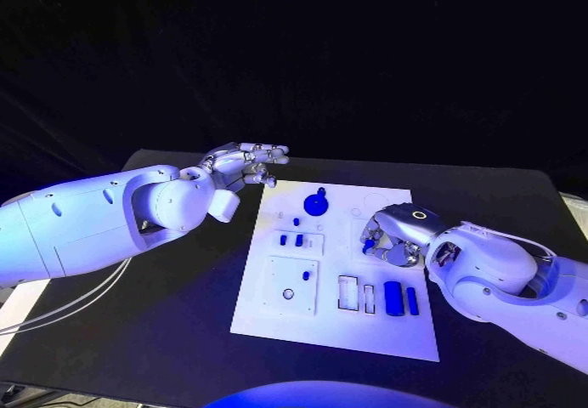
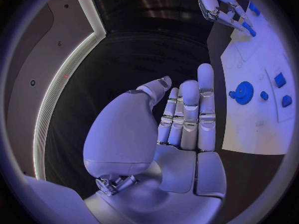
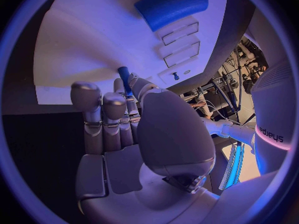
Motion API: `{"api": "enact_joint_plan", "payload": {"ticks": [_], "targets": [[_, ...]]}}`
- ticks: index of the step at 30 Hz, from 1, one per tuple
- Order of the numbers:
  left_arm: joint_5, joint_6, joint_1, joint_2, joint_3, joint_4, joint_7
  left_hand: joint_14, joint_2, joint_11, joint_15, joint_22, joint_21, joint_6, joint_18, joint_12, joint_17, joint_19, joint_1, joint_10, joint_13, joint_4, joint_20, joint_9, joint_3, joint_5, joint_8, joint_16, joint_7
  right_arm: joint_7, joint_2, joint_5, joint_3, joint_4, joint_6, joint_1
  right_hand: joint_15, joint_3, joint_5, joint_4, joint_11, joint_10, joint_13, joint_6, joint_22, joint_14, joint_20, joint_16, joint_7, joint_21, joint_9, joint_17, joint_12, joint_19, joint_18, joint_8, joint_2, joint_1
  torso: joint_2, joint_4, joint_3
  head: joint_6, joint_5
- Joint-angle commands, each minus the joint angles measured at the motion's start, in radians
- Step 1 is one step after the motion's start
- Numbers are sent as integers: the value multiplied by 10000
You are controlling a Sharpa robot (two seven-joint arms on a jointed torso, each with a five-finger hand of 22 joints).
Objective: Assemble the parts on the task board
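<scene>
The white task board (image 1: 276,319) lies in the middle of the black table. On its far part sits a blue gear (image 1: 316,204), also in the left wrist view (image 2: 243,92). Two small blue pieces (image 1: 289,240) stand in a plate below it. Two long blue parts (image 1: 393,297) lie near the board's right front. My right hand (image 1: 394,235) hovers over the board's right side and pinches a small blue peg (image 3: 124,78) between thumb and finger. My left hand (image 1: 245,164) hangs off the board's far left corner, fingers straight, holding nothing (image 2: 187,119).
Empty rectangular slots (image 1: 357,295) sit beside the long blue parts, and a square plate with a hole (image 1: 291,281) lies at the board's left front. Black table (image 1: 172,323) surrounds the board on every side. A dark curtain hangs behind.
</scene>
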Motion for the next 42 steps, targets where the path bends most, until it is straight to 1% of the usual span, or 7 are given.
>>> {"api": "enact_joint_plan", "payload": {"ticks": [1,10,19,23,30,36,42], "targets": [[-31,180,2,6,6,13,32,-65,79,-1,23,-10,-69,-71,174,15,-14,-21,-16,-85,-9,-38,82,1,-36,52,2,2,-13,48,-104,184,36,182,-411,97,-91,84,32,-17,0,90,-16,138,56,380,3,97,-43,73,145,61,-72,33,-212,8,136,37,-3,-5,-9,24,-18],[-31,212,0,35,5,-14,26,-73,92,-1,23,-16,-75,-73,176,37,-34,-19,-16,-95,-8,-44,84,3,-41,51,13,4,-13,297,-263,1245,85,1006,-269,320,-75,232,81,-112,33,88,-17,107,171,315,27,256,17,193,179,186,-244,-51,-220,-75,-49,17,-6,-16,3,39,-12],[-31,267,-17,120,5,-42,29,-73,92,-1,23,-16,-75,-73,176,37,-34,-19,-16,-95,-8,-44,84,3,-41,51,13,4,-13,764,744,1264,89,1459,-375,27,-53,372,106,-182,83,26,-21,46,254,281,69,367,91,281,187,277,-337,-101,-227,-159,-100,16,-6,16,-6,26,64],[-31,271,-22,156,5,-52,29,-73,92,-1,23,-16,-75,-73,176,37,-34,-19,-16,-95,-8,-44,84,3,-41,51,13,4,-13,947,1359,1168,72,1299,-209,-124,-49,393,113,-197,92,14,-21,38,268,278,75,388,104,295,188,295,-345,-108,-228,-169,-105,18,8,17,-10,14,111],[-31,272,-24,189,5,-29,35,-73,92,-1,23,-16,-75,-73,176,37,-34,-19,-16,-95,-8,-44,84,3,-41,51,13,4,-13,1162,2104,1156,-25,613,285,-383,-28,402,142,-210,119,-20,-20,11,312,274,100,483,133,341,193,383,-353,-136,-230,-201,-153,-59,10,49,-41,-60,174],[-31,263,-24,191,5,-32,45,-73,92,-1,23,-16,-75,-73,176,37,-34,-19,-16,-95,-8,-44,84,3,-41,51,13,4,-13,1244,2469,1187,-118,186,543,-559,-22,405,209,-218,126,-33,-18,3,318,272,112,532,139,352,198,426,-353,-156,-226,-211,-163,-97,17,33,-23,-102,224],[-32,271,-24,194,6,-30,44,-73,92,-1,23,-16,-75,-73,176,37,-34,-19,-16,-95,-8,-44,84,3,-41,51,13,4,-13,1298,2586,1224,-158,59,745,-690,-20,405,218,-220,127,-35,-18,2,314,273,113,549,141,350,199,444,-353,-161,-224,-212,-164,-103,15,46,-14,-147,223]]}}
